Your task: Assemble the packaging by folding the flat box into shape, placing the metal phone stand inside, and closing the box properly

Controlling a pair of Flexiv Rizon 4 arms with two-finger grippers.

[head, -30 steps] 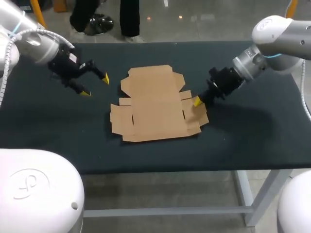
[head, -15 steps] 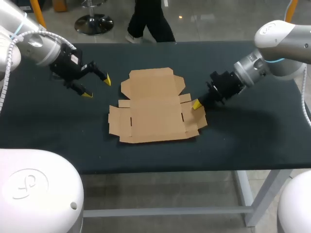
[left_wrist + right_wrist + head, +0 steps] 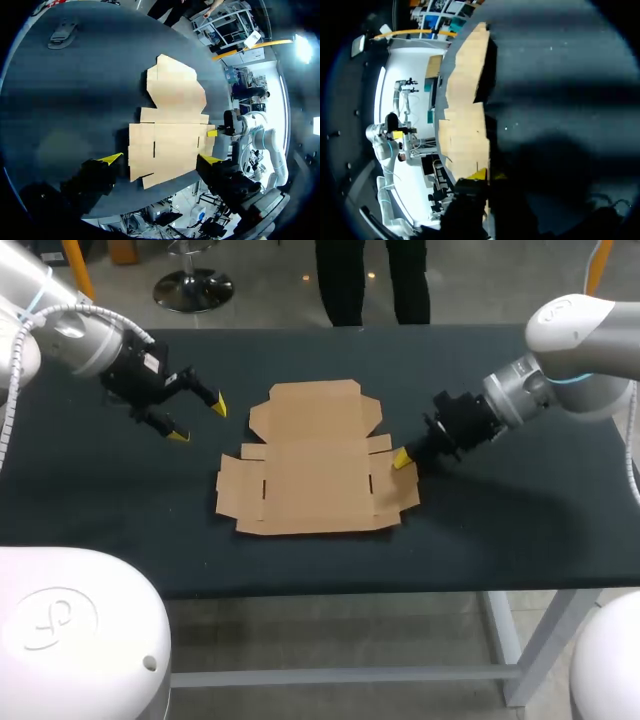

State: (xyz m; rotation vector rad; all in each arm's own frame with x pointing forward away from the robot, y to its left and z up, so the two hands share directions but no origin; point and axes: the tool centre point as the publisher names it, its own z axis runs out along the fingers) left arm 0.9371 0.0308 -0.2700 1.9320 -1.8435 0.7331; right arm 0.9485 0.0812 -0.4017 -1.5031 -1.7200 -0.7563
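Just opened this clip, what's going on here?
The cardboard box lies flat and unfolded on the table. The right hand is at the box's right side flap; whether it grips the flap is unclear. The left hand hovers open above the table, left of the box, touching nothing. No folding is done yet.

Two chunky white-and-grey arms, black at the business end

The left arm (image 3: 60,335) and right arm (image 3: 575,335) are fat rounded tubes, with glossy white shells going silver-grey toward the wrist and a thin light-blue ring at a joint on each. A pale cable (image 3: 90,305) loops along the left one. The left gripper (image 3: 198,419) is black with two bright yellow-tipped fingers (image 3: 217,404), and the right gripper (image 3: 402,458) is black too. The big white dome (image 3: 70,630) up front has an embossed logo.
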